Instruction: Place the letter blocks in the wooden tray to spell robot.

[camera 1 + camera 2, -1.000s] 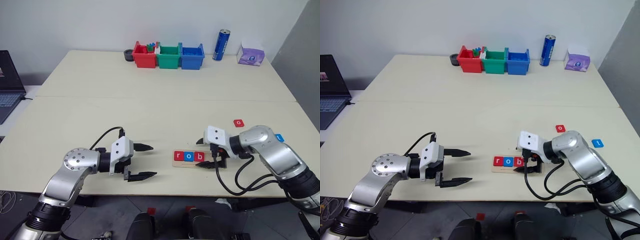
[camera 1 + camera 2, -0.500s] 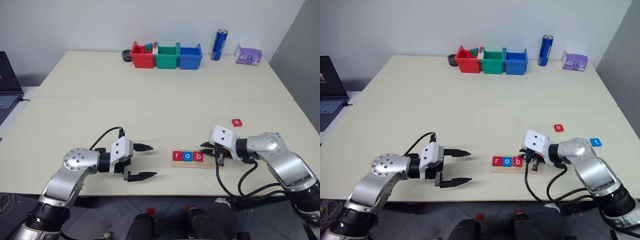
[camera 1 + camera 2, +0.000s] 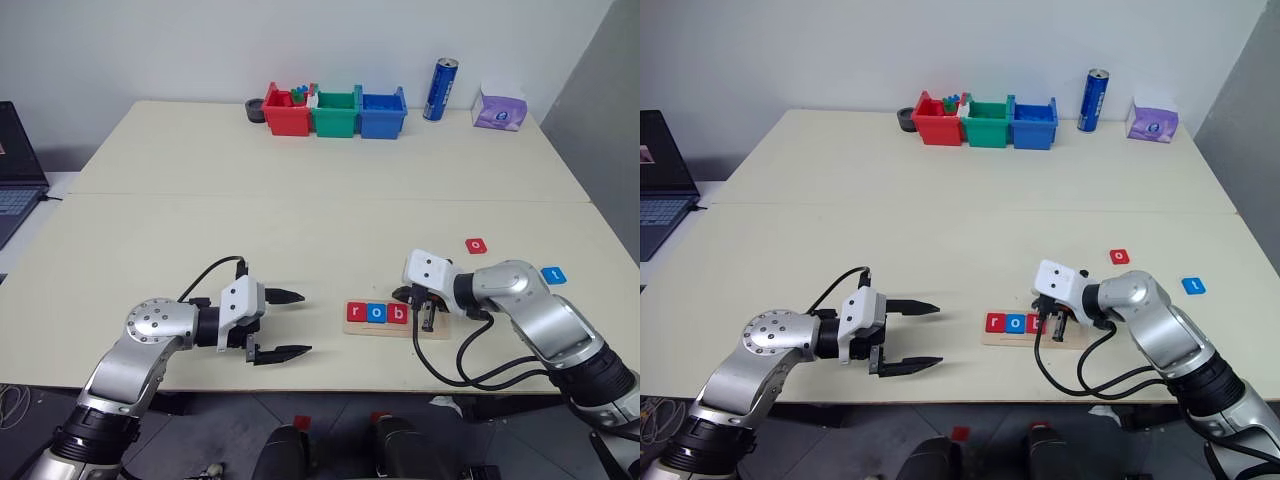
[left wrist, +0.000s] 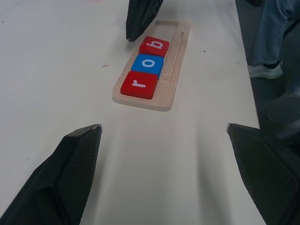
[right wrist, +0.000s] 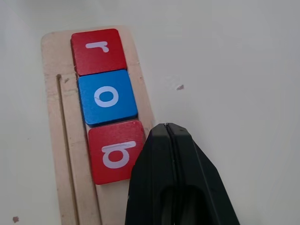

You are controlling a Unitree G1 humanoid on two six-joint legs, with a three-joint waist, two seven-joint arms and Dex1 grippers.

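Observation:
The wooden tray [image 3: 432, 330] lies near the table's front edge. It holds a red r block [image 3: 356, 312], a blue o block [image 3: 376, 313] and a red b block [image 3: 396, 314] in a row. Its right part is bare. A red o block [image 3: 476, 245] and a blue t block [image 3: 553, 275] lie loose on the table further right. My right gripper [image 5: 166, 127] is shut with nothing in it, its tip at the far corner of the b block [image 5: 112, 152]. My left gripper [image 3: 307, 322] hovers open to the left of the tray, pointing at it.
Red [image 3: 287, 112], green [image 3: 335, 112] and blue [image 3: 383, 112] bins stand at the back of the table, with a blue can [image 3: 441, 90] and a purple tissue pack [image 3: 500, 108] to their right. A laptop [image 3: 15, 160] sits off the left edge. A person's leg [image 4: 272, 33] stands past the front edge.
My right gripper has shut, empty, and its tip now stands at the b block's corner. The left arm has not moved.

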